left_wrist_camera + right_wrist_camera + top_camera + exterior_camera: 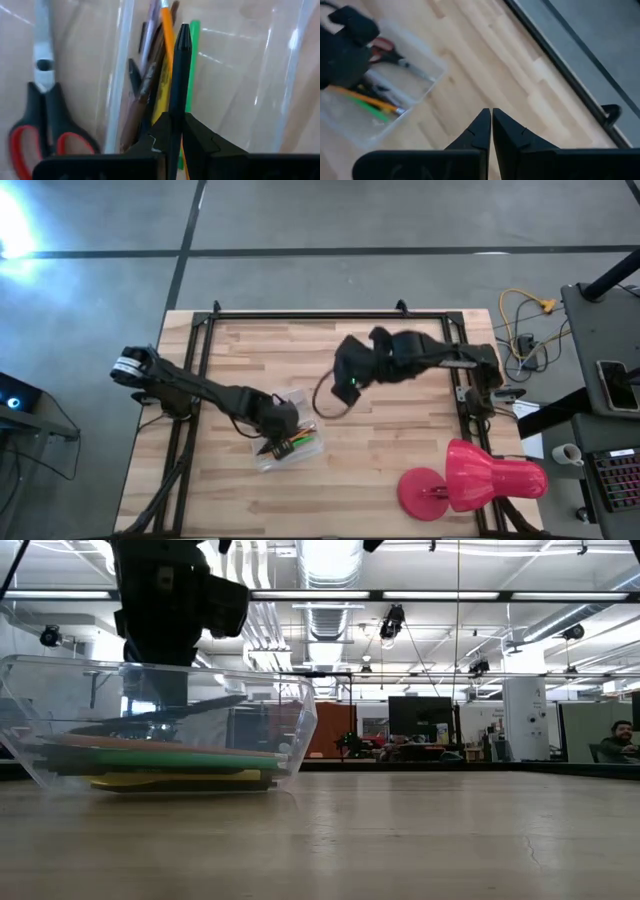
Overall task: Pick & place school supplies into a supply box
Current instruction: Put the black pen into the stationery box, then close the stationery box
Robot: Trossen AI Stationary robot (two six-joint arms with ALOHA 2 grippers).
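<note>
left arm reaches down over supply box (290, 442); left tool (176, 131) pinches black pen (179, 75) above box. right tool (491, 125) fully closed, empty, raised over surface (400, 440).

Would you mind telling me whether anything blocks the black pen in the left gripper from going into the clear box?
Nothing visible does. The left gripper holds the black pen directly over the open supply box, above the pens already inside.

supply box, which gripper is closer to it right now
Left. The left gripper is right over the clear supply box, pinching a black pen above the supplies inside. The right gripper hangs shut over bare table, apart from the box.
</note>
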